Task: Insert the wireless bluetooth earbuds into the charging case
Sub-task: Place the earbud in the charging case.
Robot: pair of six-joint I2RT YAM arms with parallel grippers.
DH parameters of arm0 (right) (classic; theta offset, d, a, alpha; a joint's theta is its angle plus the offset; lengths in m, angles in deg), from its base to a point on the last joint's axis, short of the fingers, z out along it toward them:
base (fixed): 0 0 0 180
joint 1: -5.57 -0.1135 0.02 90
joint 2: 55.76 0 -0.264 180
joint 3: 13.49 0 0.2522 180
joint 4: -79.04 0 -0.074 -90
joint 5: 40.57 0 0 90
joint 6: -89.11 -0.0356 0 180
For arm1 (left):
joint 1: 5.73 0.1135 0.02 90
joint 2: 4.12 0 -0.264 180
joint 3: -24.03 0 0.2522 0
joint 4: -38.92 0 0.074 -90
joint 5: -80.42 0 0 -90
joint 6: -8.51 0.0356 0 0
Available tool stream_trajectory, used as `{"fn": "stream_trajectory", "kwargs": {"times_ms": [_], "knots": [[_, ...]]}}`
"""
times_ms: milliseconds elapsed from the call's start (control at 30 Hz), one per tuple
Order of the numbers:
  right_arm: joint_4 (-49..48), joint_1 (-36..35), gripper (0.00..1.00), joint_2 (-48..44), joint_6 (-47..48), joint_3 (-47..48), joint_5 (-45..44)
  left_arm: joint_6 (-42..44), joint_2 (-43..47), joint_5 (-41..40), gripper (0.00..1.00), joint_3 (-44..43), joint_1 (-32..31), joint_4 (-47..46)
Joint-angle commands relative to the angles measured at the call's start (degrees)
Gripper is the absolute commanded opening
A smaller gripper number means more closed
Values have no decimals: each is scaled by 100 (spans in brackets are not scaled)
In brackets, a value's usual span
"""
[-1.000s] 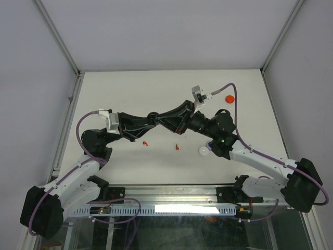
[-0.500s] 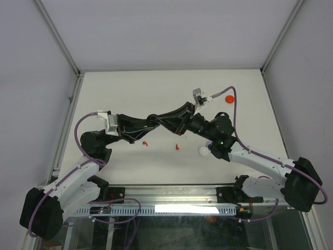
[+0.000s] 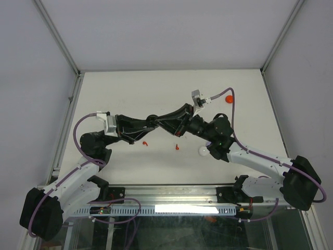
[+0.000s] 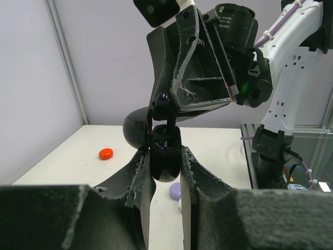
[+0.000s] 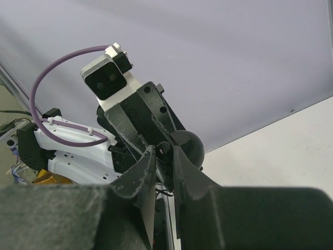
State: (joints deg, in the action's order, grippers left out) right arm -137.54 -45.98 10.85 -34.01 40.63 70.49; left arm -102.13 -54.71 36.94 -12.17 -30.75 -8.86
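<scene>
Top camera overhead, looking down; wrist cameras close, facing each other, sharing charging case [image 4: 165, 159].

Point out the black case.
Left wrist view, centre: the black case stands open in the left gripper, right under the black earbud pinched by the right gripper.

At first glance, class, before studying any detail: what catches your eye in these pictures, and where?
Above the middle of the table, the left gripper clamps an open black charging case, and the right gripper, facing it, pinches a black earbud right over the case. Below lie red earbuds and a white case; a red case sits farther back.
</scene>
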Motion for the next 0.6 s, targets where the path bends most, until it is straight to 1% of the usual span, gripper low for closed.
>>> {"fn": "stream_trajectory", "kwargs": {"times_ms": [0,100,333,467,567], "knots": [[-344,-48,12,-13,43,-52,-12,-79,105,-95,0,55,63,-438],[-352,-55,15,-26,51,-107,-83,-80,139,-145,0,76,59,-445],[-353,-90,18,-74,58,-183,-101,-43,174,-291,0,116,58,-407],[-279,-109,19,-110,67,-234,-292,-37,221,-351,0,138,57,-420],[-191,-143,21,-113,78,-221,-395,-2,265,-354,0,152,61,-402]]}}
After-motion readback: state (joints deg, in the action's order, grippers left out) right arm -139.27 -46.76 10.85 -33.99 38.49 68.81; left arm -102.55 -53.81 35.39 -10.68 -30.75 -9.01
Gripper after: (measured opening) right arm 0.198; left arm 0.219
